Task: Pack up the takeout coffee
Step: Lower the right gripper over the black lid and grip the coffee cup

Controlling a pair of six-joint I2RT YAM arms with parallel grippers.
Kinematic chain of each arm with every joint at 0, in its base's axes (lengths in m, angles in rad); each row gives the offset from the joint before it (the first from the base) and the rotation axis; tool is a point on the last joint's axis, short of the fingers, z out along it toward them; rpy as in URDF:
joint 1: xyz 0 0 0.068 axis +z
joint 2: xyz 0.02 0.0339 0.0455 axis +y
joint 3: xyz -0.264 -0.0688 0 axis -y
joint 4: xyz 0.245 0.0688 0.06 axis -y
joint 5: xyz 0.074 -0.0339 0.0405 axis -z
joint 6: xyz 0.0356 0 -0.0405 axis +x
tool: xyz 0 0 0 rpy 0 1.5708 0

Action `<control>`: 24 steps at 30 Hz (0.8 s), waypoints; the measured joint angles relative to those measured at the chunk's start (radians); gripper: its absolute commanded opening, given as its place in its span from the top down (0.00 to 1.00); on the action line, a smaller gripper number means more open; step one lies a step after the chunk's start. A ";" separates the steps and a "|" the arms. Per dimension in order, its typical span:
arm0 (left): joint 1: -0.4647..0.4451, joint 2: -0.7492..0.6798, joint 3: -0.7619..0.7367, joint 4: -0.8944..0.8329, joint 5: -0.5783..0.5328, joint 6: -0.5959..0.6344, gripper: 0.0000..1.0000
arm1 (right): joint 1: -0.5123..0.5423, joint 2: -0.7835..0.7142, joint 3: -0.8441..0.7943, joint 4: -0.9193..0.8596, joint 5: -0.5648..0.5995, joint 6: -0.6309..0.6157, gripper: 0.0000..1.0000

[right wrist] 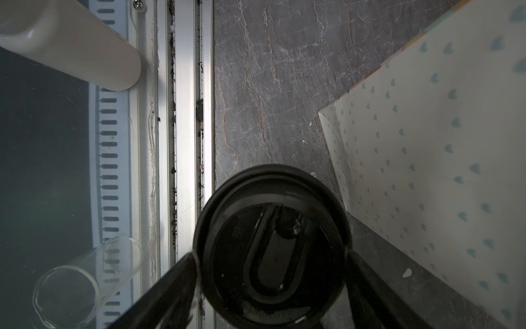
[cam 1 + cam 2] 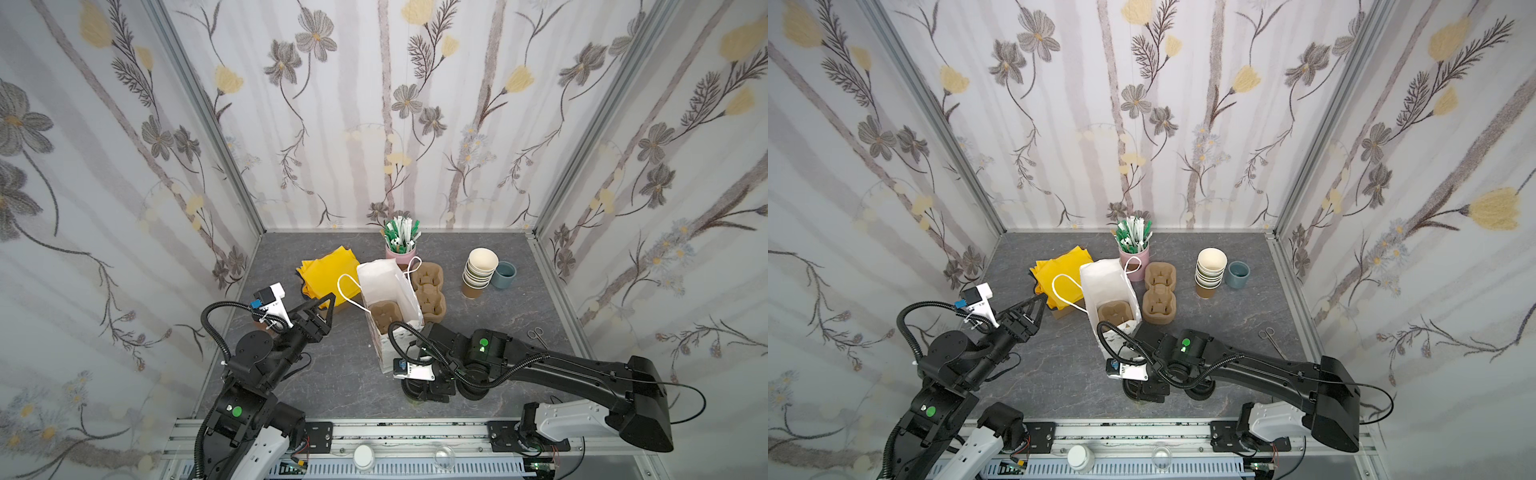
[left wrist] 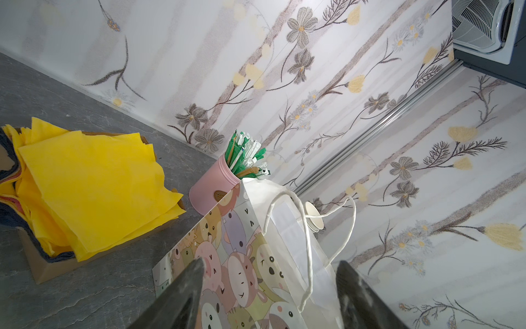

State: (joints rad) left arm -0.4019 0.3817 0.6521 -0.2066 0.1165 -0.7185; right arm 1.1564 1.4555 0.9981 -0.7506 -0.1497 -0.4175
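The takeout coffee (image 1: 270, 228) stands near the table's front edge. I see only its round black sip lid from above; the cup body is hidden beneath. My right gripper (image 1: 271, 255) points down over it, open, with one finger on each side of the lid's rim. In both top views that gripper (image 2: 417, 390) is mostly hidden under its own wrist. A white paper bag (image 2: 388, 286) with cartoon animals stands open mid-table, with a brown cup carrier (image 2: 384, 316) inside. My left gripper (image 2: 331, 299) hovers open to the left of the bag, nothing between its fingers (image 3: 196, 273).
A black lid pile (image 2: 473, 392) sits beside the right wrist. At the back are a stack of brown cups (image 2: 478, 270), a blue-grey cup (image 2: 504, 275), a pink holder of sticks (image 2: 400, 245), yellow napkins (image 2: 328, 274) and spare carriers (image 2: 428, 291). Scissors (image 2: 537, 334) lie right.
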 measured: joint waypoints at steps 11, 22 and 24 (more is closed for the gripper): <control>0.000 0.002 0.000 0.000 0.002 0.000 0.27 | -0.005 0.014 0.003 0.000 -0.001 -0.003 0.21; 0.000 -0.002 0.000 0.000 0.010 -0.002 0.29 | -0.007 0.023 0.004 0.000 -0.002 -0.003 0.22; 0.000 -0.004 0.000 0.000 0.008 -0.003 0.29 | -0.007 0.023 0.004 0.000 -0.004 -0.003 0.23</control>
State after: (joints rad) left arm -0.4019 0.3775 0.6521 -0.2066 0.1242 -0.7216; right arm 1.1496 1.4788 1.0023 -0.7502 -0.1535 -0.4210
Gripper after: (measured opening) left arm 0.707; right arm 0.778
